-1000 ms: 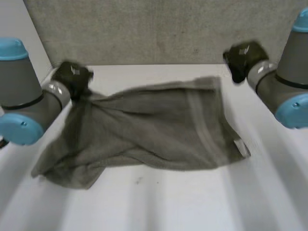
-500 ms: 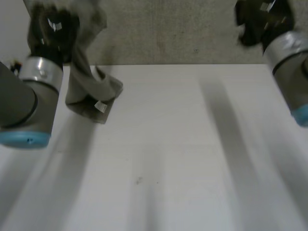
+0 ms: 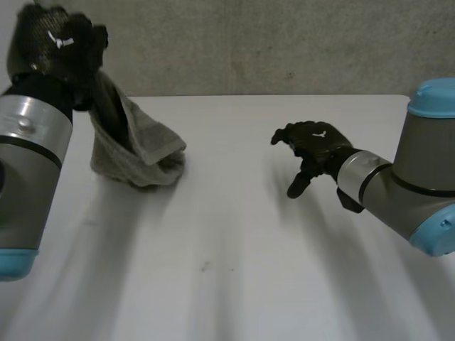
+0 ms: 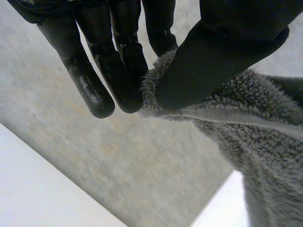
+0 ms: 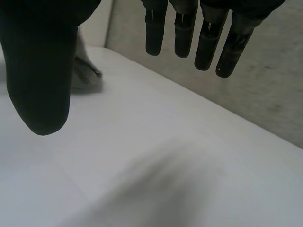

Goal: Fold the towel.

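A grey-green towel (image 3: 135, 145) hangs bunched from my left hand (image 3: 57, 46), raised at the far left of the table, and its lower end rests crumpled on the white table (image 3: 234, 234). In the left wrist view the thumb and fingers (image 4: 118, 71) pinch an edge of the towel (image 4: 255, 123). My right hand (image 3: 313, 145) hovers low over the right middle of the table, apart from the cloth. Its fingers (image 5: 203, 33) are straight and spread with nothing between them and the thumb. The towel (image 5: 83, 71) lies far beyond that thumb.
A grey wall (image 3: 284, 42) runs along the table's far edge. The bare white tabletop stretches between the two hands and toward the near edge.
The towel lay spread across the table; my left hand lifted it up into a hanging bunch at the far left. My right hand opened and came down over the table.
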Available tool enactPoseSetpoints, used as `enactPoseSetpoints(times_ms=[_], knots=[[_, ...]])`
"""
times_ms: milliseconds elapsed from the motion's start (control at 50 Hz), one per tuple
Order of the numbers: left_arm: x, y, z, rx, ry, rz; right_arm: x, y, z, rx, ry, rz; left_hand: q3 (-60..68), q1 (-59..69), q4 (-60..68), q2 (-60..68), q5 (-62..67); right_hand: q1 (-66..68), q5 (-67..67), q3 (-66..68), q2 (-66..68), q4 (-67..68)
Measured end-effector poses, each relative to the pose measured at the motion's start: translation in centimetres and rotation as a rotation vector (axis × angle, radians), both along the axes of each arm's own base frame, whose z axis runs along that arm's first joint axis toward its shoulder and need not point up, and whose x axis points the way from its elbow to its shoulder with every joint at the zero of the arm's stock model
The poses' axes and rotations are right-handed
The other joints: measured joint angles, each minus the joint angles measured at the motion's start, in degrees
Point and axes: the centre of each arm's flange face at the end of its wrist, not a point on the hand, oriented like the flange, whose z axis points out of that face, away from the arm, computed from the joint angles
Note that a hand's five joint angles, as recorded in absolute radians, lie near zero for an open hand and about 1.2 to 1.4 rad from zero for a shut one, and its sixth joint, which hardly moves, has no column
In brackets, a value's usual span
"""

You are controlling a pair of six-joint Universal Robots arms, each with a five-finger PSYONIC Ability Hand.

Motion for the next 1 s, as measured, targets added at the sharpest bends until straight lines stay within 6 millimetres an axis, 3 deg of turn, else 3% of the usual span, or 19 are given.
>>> enactPoseSetpoints(times_ms=[200,360,480,680,800,860,1000], knots=[[-0.4,4.1,4.9,-0.131,0.09,-0.057,1.8,1.3,0.6,-0.012,-0.021,0.085,0.0,0.0,0.0,0.0,0.0,0.0,0.0,0.0,0.0,0.0],[-0.6,6.3,6.4,-0.171,0.122,-0.097,4.3,1.7,1.2,0.007,-0.109,0.234,0.0,0.0,0.0,0.0,0.0,0.0,0.7,0.2,0.0,0.2],[-0.6,6.6,6.0,-0.16,0.116,-0.104,6.8,1.9,0.3,0.129,-0.224,0.38,0.0,0.0,0.0,0.0,0.0,0.6,4.2,4.0,0.2,4.1],[-1.0,5.5,4.7,-0.126,0.091,-0.094,9.8,3.6,-3.8,0.386,-0.309,0.463,0.0,0.0,0.0,0.0,0.0,3.7,6.6,6.7,0.2,7.0],[-1.1,4.1,3.7,-0.096,0.068,-0.069,9.8,4.3,-4.4,0.413,-0.301,0.45,0.0,0.0,0.0,0.0,0.0,3.7,6.7,6.7,0.2,7.0],[-0.7,2.9,2.8,-0.073,0.052,-0.038,9.4,4.1,-3.8,0.392,-0.298,0.416,0.0,0.0,0.0,0.0,0.0,3.7,6.7,6.7,0.2,7.0],[-0.2,2.2,2.0,-0.049,0.038,-0.013,8.1,3.8,-2.8,0.368,-0.288,0.342,0.0,0.0,0.0,0.0,0.0,3.7,7.4,7.5,3.0,7.8]])
